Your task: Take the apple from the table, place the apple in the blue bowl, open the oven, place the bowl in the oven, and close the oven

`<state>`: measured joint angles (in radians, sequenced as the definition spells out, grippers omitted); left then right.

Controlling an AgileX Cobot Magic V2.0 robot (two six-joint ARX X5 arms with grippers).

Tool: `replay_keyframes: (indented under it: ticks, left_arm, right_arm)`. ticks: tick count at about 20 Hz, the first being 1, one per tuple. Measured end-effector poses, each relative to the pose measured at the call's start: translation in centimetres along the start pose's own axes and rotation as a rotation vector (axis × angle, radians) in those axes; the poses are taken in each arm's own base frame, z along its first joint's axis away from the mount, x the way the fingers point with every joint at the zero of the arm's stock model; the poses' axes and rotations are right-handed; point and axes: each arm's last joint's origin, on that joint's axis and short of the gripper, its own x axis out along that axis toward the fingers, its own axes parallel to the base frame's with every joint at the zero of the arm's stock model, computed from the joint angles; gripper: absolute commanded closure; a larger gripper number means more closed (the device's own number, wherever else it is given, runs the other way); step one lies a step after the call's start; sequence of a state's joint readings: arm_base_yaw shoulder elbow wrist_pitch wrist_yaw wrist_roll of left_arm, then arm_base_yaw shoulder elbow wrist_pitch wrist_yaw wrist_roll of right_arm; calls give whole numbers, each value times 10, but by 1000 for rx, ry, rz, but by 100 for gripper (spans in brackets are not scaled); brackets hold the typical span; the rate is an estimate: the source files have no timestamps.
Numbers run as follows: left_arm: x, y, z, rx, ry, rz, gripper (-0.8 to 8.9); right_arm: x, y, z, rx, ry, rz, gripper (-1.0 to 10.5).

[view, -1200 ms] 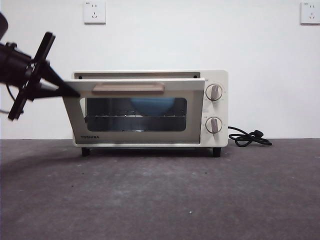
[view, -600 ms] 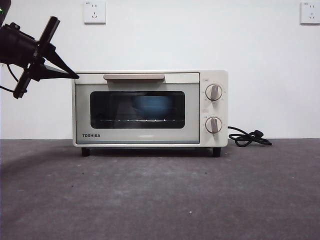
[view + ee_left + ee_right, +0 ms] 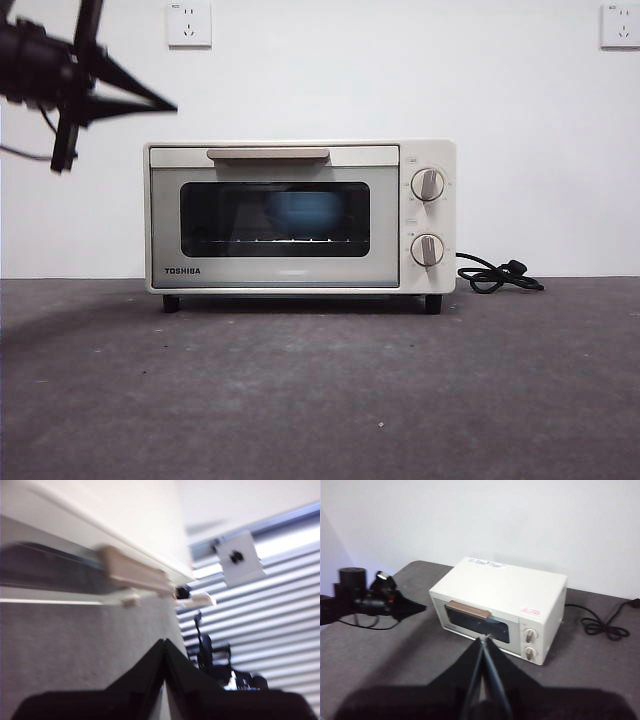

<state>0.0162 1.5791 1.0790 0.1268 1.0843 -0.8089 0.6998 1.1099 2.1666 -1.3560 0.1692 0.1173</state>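
Since its glass door sits flush against the front, the Toshiba toaster oven (image 3: 300, 216) at mid-frame on the table (image 3: 320, 390) looks rigid and heavy, best taken by its beige bar handle (image 3: 268, 154). Behind the glass the blue bowl (image 3: 303, 212) shows dimly; the apple is hidden. The left gripper (image 3: 150, 100), upper left, is pinched together and empty, as is the right gripper (image 3: 483, 641).

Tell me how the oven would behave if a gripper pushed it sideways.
The oven would probably resist sliding: it is boxy and sits on black feet on the rough table. Tipping seems unlikely, since it is wider than tall. Its power cord might drag along.
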Motion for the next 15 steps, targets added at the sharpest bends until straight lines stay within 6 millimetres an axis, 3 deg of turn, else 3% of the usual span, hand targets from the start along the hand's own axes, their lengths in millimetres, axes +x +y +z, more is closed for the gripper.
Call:
replay_keyframes:
  ticks: [8, 15]
  left_arm:
    - [-30, -67, -15, 217, -39, -47, 819]
    - [-63, -127, -43, 512, -95, -84, 819]
  right_arm:
    - [0, 0, 0, -6, -2, -17, 946]
    - [2, 0, 0, -7, 3, -18, 946]
